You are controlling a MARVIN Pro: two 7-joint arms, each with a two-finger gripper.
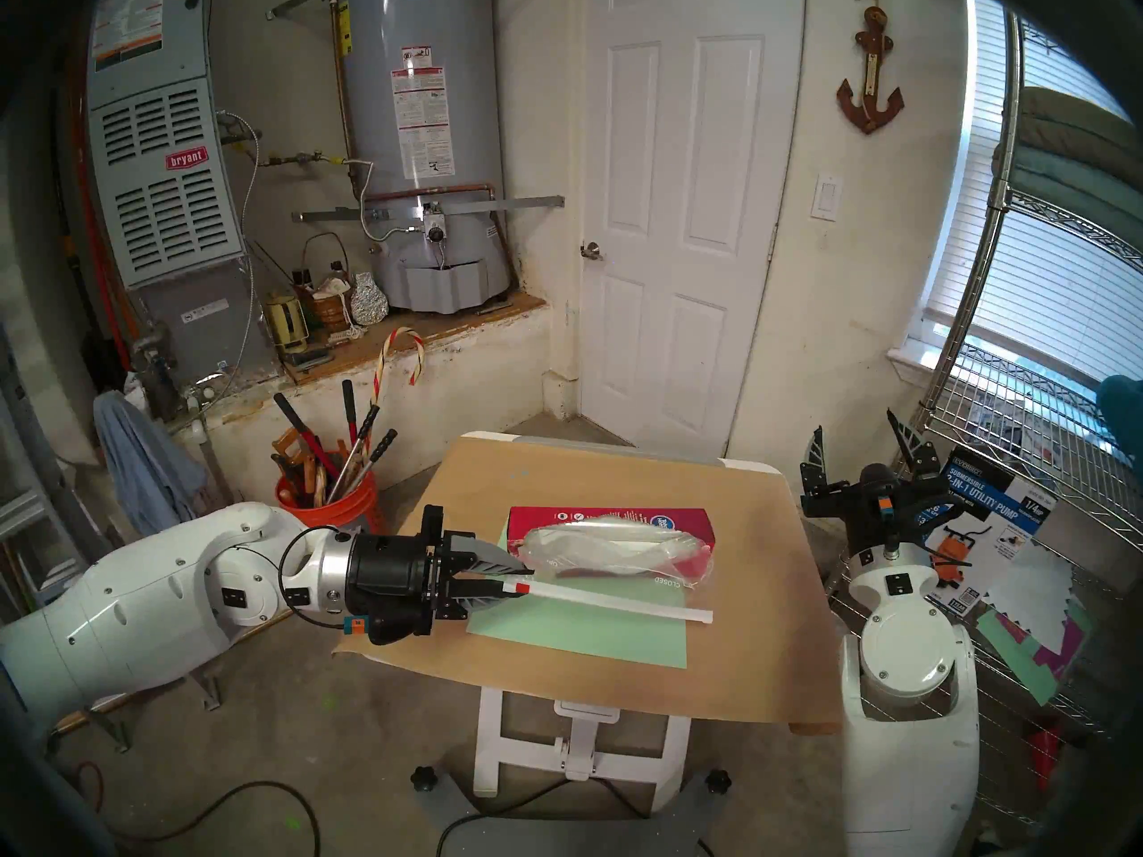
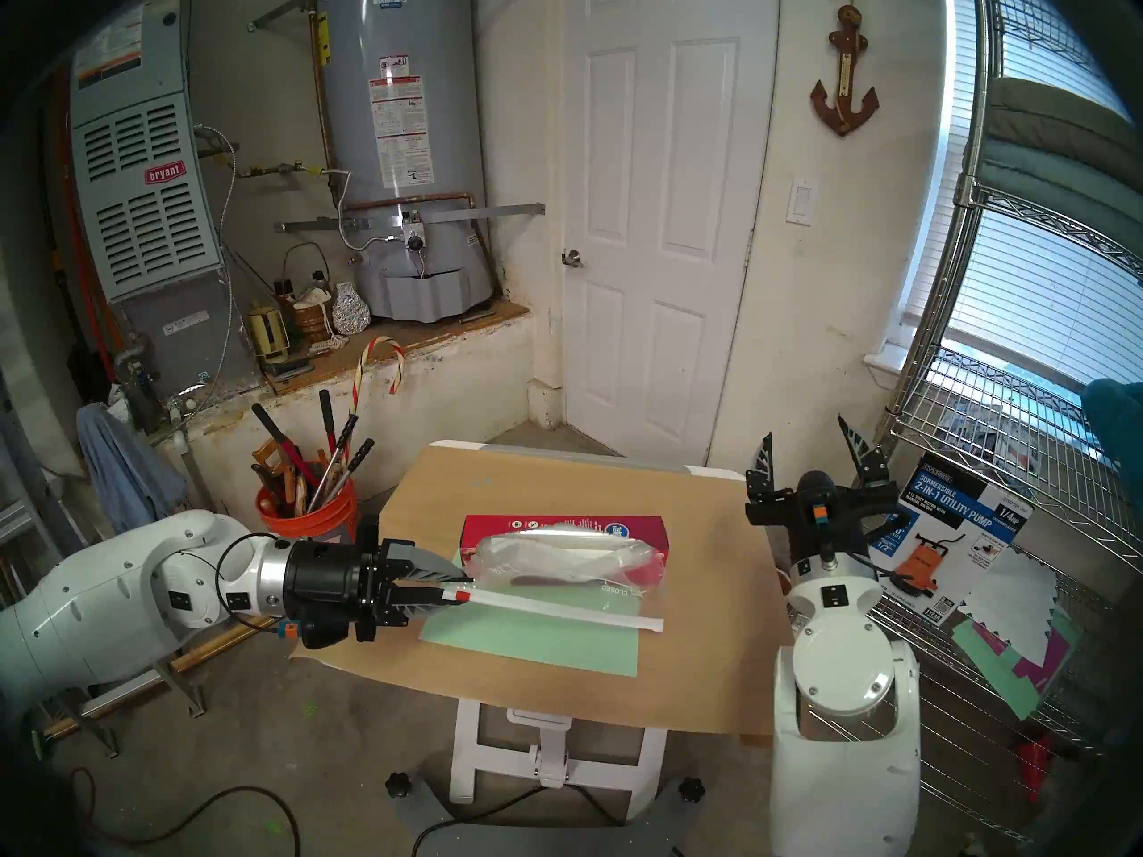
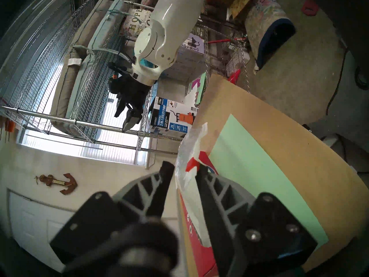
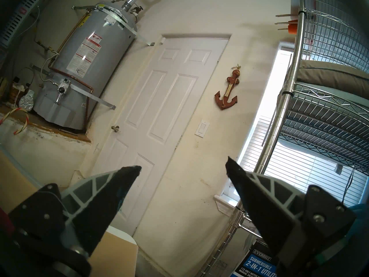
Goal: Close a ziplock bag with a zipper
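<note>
The clear crinkly ziplock bag (image 1: 612,549) lies bunched on a green sheet (image 1: 587,639), leaning on a long red box (image 1: 618,519). Its white zipper (image 1: 618,599) runs along the near edge, with the red slider (image 1: 522,588) at the left end. My left gripper (image 1: 516,580) reaches in from the left, level with the table. In the left wrist view its fingers (image 3: 199,170) straddle the slider (image 3: 191,164) and the bag's edge. One finger touches the slider and a narrow gap remains at the other. My right gripper (image 1: 856,426) points forward beside the table's right edge, wide open and empty.
The table top (image 1: 730,528) is covered in brown paper. An orange bucket (image 1: 334,503) of long-handled tools stands on the floor at the left. A wire shelf (image 1: 1020,466) with a utility pump box (image 1: 989,503) stands close behind my right arm.
</note>
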